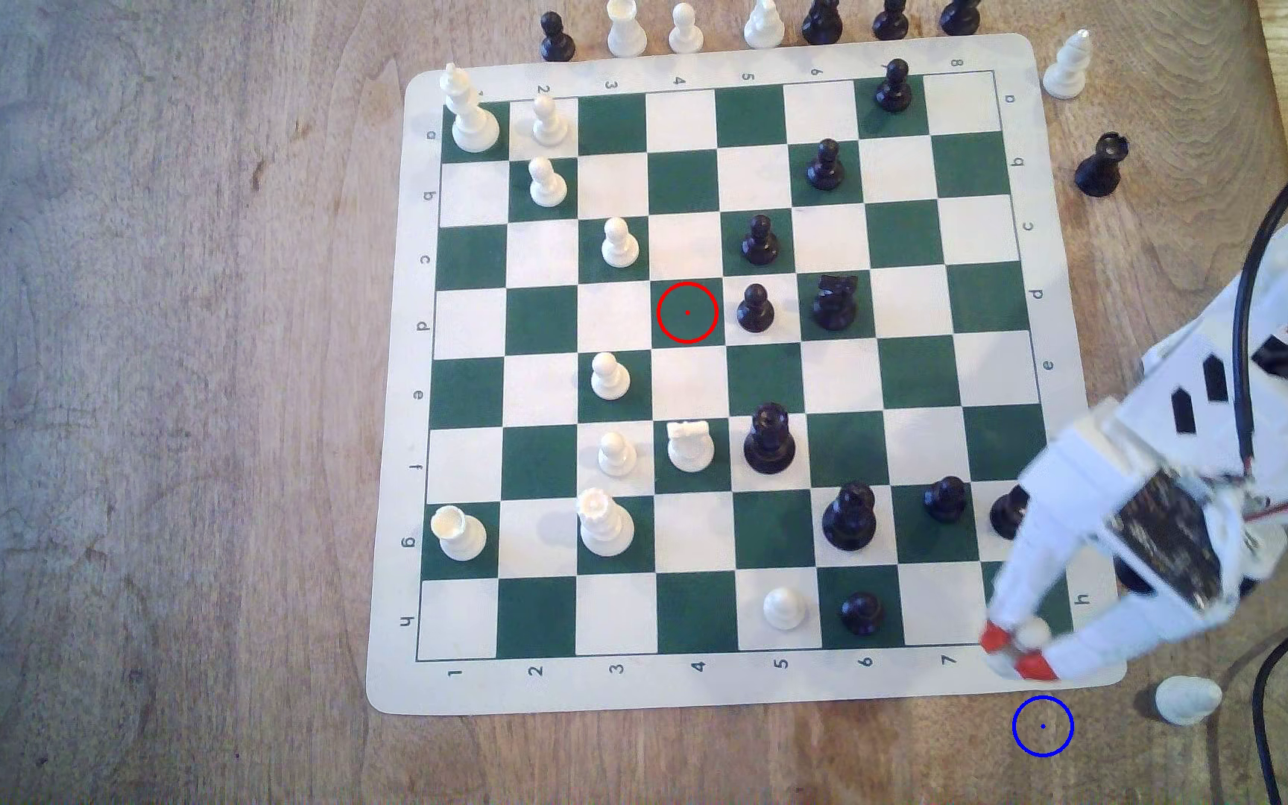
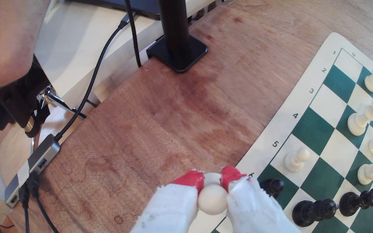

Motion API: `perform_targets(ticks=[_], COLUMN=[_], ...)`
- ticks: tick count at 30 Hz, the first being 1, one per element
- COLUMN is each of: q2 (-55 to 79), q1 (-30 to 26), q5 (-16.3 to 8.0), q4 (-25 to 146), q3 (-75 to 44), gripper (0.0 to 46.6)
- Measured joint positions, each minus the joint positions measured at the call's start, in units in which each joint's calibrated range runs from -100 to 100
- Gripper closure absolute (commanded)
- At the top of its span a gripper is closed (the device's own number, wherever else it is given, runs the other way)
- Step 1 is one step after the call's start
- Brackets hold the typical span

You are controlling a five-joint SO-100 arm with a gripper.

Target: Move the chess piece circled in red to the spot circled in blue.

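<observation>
1. In the wrist view the jaws (image 2: 212, 181) are clamped on the chess piece (image 2: 212, 200), a cream-white pawn; the red-tipped fingers (image 2: 192, 179) press its neck from both sides, with the round head nearest the camera.
2. In the exterior view the gripped pawn (image 1: 1030, 636) sits between the red tips at the corner of the chessboard mat (image 1: 393, 433) by the marks 8 and h, over the mat's pale border.
3. The spot (image 1: 1042, 726), a blue ring on bare table (image 1: 161, 387) wood, lies just off that mat corner, near the pawn but apart from it.
4. Another white piece (image 1: 1187, 699) lies on the table just beside the blue ring, on the exterior view's right.
5. A red ring (image 1: 686, 313) marks a vacant green square near the mat's middle, with a black pawn (image 1: 755, 308) on the next square.
6. Further captured pieces stand off the mat along its far edge.
</observation>
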Motion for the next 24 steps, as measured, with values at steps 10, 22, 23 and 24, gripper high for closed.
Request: perform_targets(ticks=[10, 22, 23, 24], q2=[-0.75, 9.13, 10.39, 11.48], q1=[-6.93, -9.29, -9.51, -9.66], q5=[-0.24, 0.34, 0.34, 0.34], q4=[-3.51, -15.3, -16.33, -17.21], q3=[12.92, 17.71, 18.17, 18.44], gripper=[46.4, 46.3, 46.3, 46.3])
